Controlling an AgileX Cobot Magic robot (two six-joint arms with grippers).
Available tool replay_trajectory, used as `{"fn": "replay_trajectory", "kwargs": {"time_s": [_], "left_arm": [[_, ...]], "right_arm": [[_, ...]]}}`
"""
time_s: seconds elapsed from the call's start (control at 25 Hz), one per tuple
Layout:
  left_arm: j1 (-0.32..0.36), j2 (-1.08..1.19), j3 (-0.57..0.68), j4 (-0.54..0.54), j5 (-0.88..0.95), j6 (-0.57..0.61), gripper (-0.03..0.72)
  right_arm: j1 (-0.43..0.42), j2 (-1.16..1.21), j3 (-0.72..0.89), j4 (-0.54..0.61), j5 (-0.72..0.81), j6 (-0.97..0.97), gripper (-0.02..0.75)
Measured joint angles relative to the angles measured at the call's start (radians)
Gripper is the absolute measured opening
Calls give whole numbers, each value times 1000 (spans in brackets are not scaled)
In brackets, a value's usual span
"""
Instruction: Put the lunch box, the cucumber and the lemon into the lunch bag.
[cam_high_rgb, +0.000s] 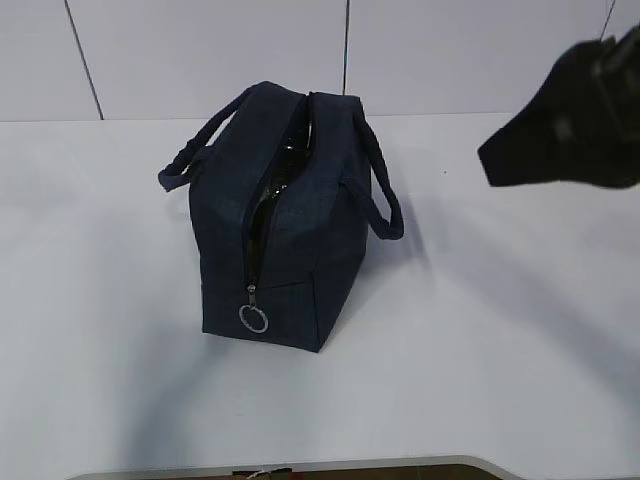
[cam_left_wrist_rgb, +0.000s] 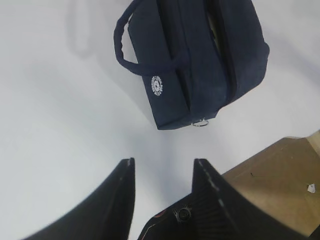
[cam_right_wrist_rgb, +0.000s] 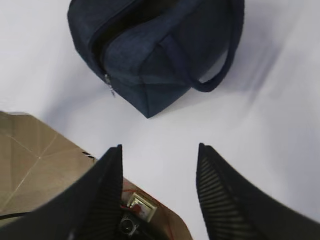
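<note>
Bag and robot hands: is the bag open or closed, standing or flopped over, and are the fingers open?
lunch bag: standing upright on the white table, zipper open along the top, handles flopped outward.
ring pull: hanging at the bag's near end.
left gripper: fingers open, holding nothing.
right gripper: fingers open, holding nothing.

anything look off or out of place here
Nothing looks spilled or damaged. The lunch bag stands upright on the white table, zipper open along the top. No food or lunch box lies on the table; the bag's inside is too dark to read.
</note>
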Motion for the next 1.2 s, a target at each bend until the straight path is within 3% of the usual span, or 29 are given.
{"fn": "replay_trajectory", "kwargs": {"time_s": [0.16, 0.44, 0.72, 1.2], "left_arm": [[0, -105, 91, 5, 2, 0, 269], [0, -246, 204, 5, 2, 0, 267], [0, -335, 208, 5, 4, 0, 266], [0, -371, 208, 5, 7, 0, 265]], "right_arm": [[0, -23, 122, 142, -113, -132, 389], [0, -23, 266, 544, -248, -595, 389], [0, -13, 388, 832, -387, -949, 389], [0, 247, 407, 1206, -419, -1323, 389]]}}
